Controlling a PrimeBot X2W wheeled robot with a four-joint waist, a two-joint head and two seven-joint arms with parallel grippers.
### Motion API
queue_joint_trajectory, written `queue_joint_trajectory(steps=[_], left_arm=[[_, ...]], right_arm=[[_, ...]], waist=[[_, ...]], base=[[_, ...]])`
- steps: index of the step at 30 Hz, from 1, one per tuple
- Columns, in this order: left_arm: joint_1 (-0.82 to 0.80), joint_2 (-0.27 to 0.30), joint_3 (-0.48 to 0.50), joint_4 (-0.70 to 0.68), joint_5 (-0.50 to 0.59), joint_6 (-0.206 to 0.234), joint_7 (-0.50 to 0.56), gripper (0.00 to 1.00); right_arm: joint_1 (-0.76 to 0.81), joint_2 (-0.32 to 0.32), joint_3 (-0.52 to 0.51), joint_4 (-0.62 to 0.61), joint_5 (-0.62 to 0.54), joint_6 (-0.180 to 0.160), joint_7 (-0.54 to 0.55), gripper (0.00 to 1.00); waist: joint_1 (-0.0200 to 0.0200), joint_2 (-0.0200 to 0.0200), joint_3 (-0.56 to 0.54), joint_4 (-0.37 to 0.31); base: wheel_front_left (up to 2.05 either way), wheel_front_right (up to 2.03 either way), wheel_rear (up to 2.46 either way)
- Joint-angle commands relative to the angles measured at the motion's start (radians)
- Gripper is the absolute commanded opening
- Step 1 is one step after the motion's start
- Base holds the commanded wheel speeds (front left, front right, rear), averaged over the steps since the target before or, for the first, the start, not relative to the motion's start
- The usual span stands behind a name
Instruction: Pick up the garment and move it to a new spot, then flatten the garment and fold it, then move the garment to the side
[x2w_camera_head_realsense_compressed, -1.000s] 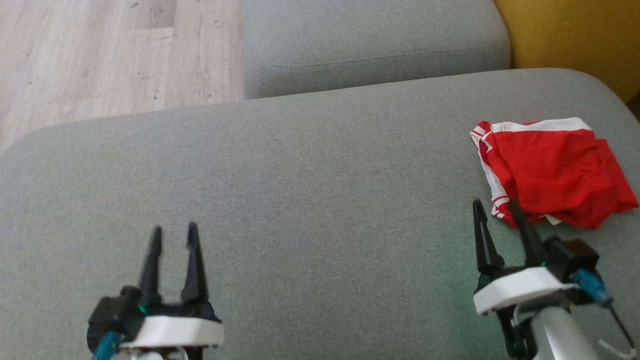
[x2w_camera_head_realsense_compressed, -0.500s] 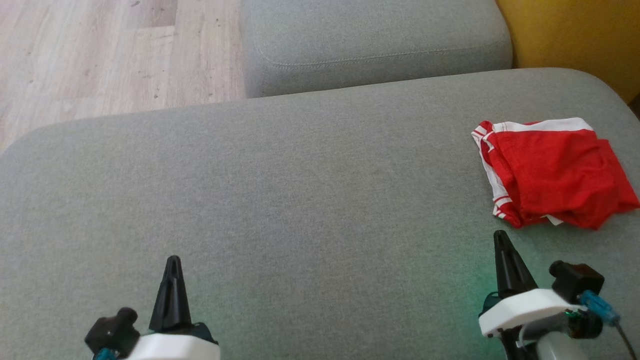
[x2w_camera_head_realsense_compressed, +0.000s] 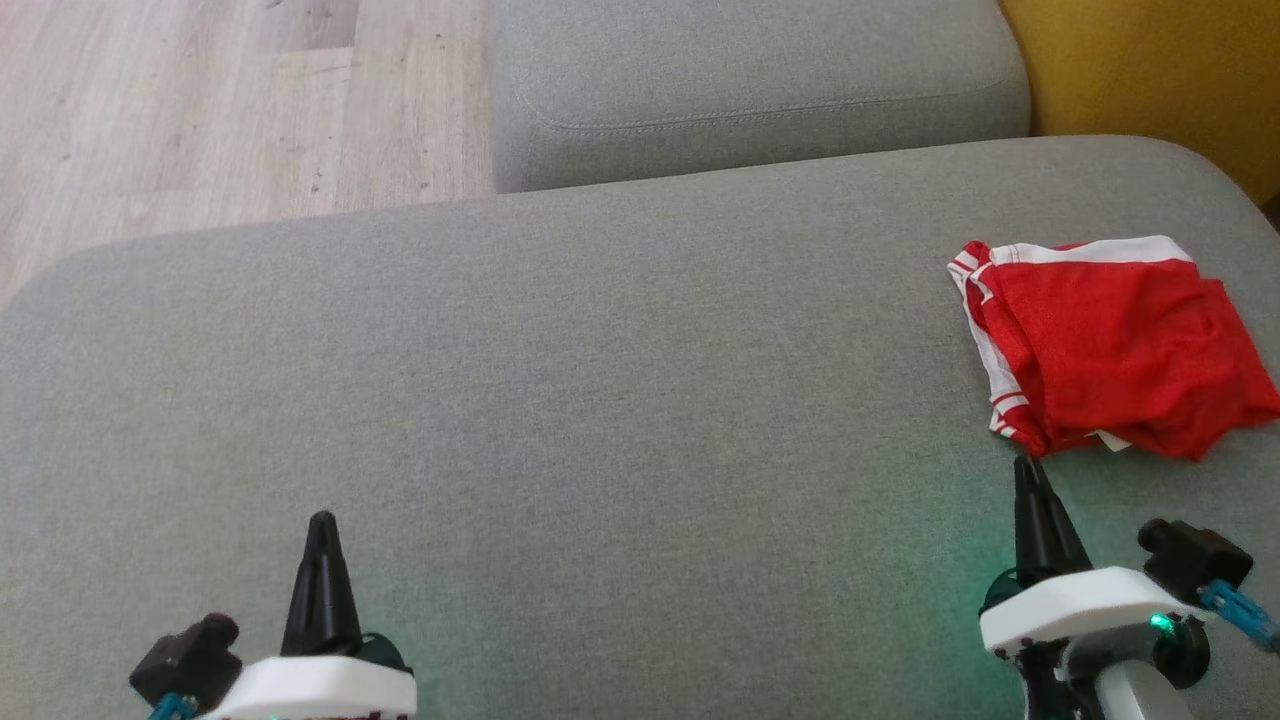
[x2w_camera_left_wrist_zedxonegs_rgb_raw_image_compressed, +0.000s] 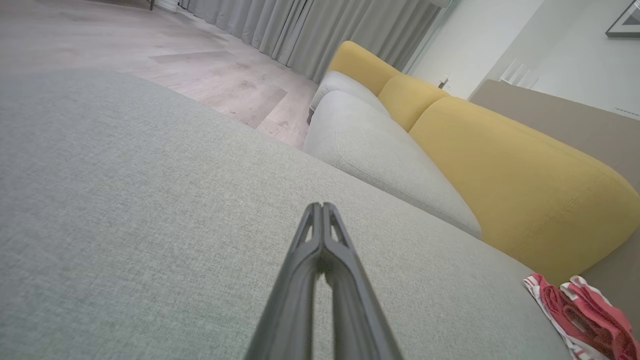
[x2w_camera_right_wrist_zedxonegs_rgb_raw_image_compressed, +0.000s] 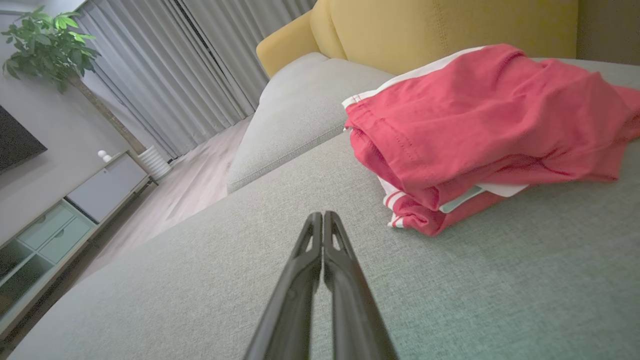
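Observation:
The garment (x2w_camera_head_realsense_compressed: 1110, 345) is red with white stripes and trim, folded into a thick bundle at the right edge of the grey sofa seat (x2w_camera_head_realsense_compressed: 600, 400). It also lies ahead and to the right in the right wrist view, garment (x2w_camera_right_wrist_zedxonegs_rgb_raw_image_compressed: 480, 130), and small at the lower right of the left wrist view, garment (x2w_camera_left_wrist_zedxonegs_rgb_raw_image_compressed: 580, 315). My right gripper (x2w_camera_head_realsense_compressed: 1030, 470) is shut and empty, its tips just short of the garment's near corner. My left gripper (x2w_camera_head_realsense_compressed: 322, 525) is shut and empty at the lower left, far from the garment. Both pairs of fingers press together: left gripper (x2w_camera_left_wrist_zedxonegs_rgb_raw_image_compressed: 322, 207), right gripper (x2w_camera_right_wrist_zedxonegs_rgb_raw_image_compressed: 322, 216).
A second grey seat cushion (x2w_camera_head_realsense_compressed: 750, 80) lies beyond the seat, with a yellow backrest (x2w_camera_head_realsense_compressed: 1150, 70) at the upper right. Wooden floor (x2w_camera_head_realsense_compressed: 200, 100) lies past the seat's far left edge. A low cabinet (x2w_camera_right_wrist_zedxonegs_rgb_raw_image_compressed: 60, 215) and a plant (x2w_camera_right_wrist_zedxonegs_rgb_raw_image_compressed: 45, 45) stand across the room.
Both grippers have gone from open to shut and drawn back toward the bottom of the head view. The right gripper's fingers no longer overlap the garment's near corner. The garment has stayed in place.

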Motion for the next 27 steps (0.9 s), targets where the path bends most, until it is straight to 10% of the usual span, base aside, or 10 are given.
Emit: queue_joint_trajectory(steps=[1,27], left_arm=[[-0.056,0.001,0.02,-0.028,-0.029,-0.004,0.007,0.0],[-0.081,0.002,0.07,-0.023,-0.283,-0.024,0.08,0.0]], right_arm=[[-0.046,-0.002,-0.003,-0.041,0.034,0.002,0.012,0.0],[-0.049,-0.002,-0.039,-0.077,0.316,0.004,0.083,0.0]], waist=[[0.0,0.0,0.0,0.001],[0.0,0.0,0.006,0.009]], base=[[0.0,0.0,0.0],[0.0,0.0,0.0]])
